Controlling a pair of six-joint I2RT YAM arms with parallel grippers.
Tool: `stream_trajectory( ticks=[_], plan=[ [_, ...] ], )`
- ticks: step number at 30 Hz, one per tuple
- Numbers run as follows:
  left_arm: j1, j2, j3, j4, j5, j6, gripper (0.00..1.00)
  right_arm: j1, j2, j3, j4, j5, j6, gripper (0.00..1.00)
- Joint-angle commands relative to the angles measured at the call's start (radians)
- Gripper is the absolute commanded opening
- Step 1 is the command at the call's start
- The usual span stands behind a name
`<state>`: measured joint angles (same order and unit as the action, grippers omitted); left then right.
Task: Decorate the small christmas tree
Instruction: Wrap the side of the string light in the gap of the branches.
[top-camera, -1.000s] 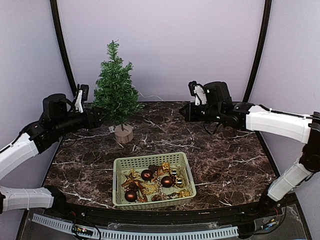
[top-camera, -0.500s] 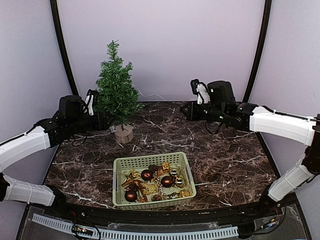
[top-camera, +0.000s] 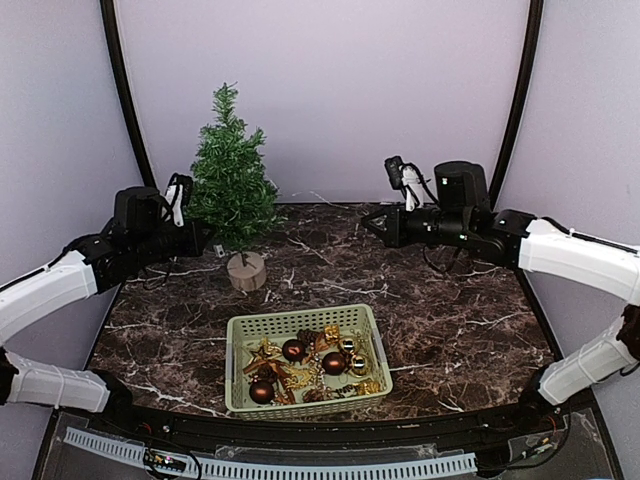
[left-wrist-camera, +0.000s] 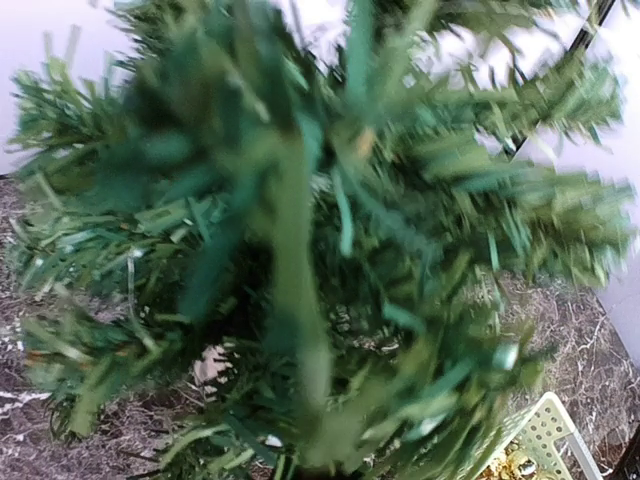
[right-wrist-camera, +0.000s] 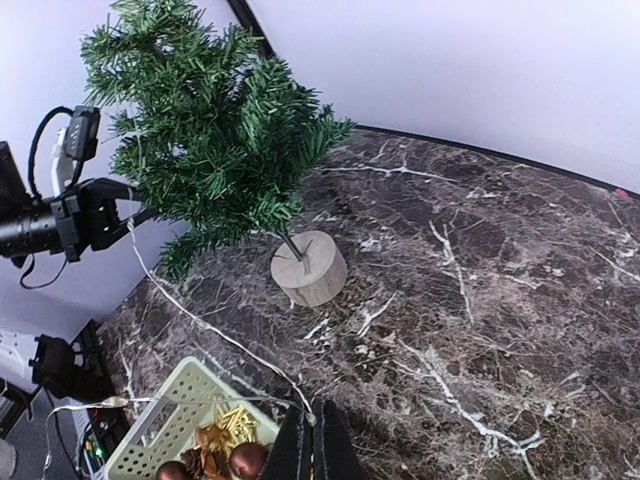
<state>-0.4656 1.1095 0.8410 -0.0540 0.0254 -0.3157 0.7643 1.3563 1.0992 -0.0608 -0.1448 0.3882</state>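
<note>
A: Where's the small christmas tree (top-camera: 232, 180) relative to the fingers?
B: Left gripper (top-camera: 197, 238) is right at its lower branches. The tree is straight ahead of those fingers, touching or nearly. Right gripper (right-wrist-camera: 308, 432) is well apart, with the tree ahead and off to the left of its fingers. Left arm is clearly nearer.
A: Axis?
B: Trunk is vertical or close to it. Stump (right-wrist-camera: 308, 268) sits flat on the table (top-camera: 450, 300), just below and beyond the left fingers. My read: any wrap has to go round that upright axis.
A: Jaws?
B: Both closed. The right pair pinch a thin wire (right-wrist-camera: 215, 340) that runs from their tips toward the left fingers. Can't tell whether the left pair are on a branch, the wire or nothing.
A: Why not?
B: Left wrist view is mostly blurred needles, and its own fingers are hidden. The wire barely shows from overhead. Basket (top-camera: 300, 322) of baubles (top-camera: 334, 362) sits on the near side of both, just below the right fingers. Some wire may trail over it, not sure.
</note>
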Motion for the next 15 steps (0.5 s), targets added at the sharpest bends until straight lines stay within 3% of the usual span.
stream_trajectory(
  ticks=[1,7,10,15],
  plan=[
    [0.01,-0.09,-0.022,-0.001,-0.047,0.009,0.0,0.019,-0.06,-0.034,-0.004,-0.179,-0.08,0.0],
    [0.173,-0.122,-0.091,0.046,0.128,-0.002,0.0,0.097,-0.064,-0.024,-0.027,-0.297,-0.104,0.0],
    [0.235,-0.097,-0.104,0.106,0.229,0.004,0.0,0.134,-0.038,-0.014,0.002,-0.282,-0.094,0.0],
    [0.297,-0.027,-0.09,0.162,0.271,0.036,0.0,0.147,0.015,-0.005,0.099,-0.157,-0.013,0.0]
  ],
)
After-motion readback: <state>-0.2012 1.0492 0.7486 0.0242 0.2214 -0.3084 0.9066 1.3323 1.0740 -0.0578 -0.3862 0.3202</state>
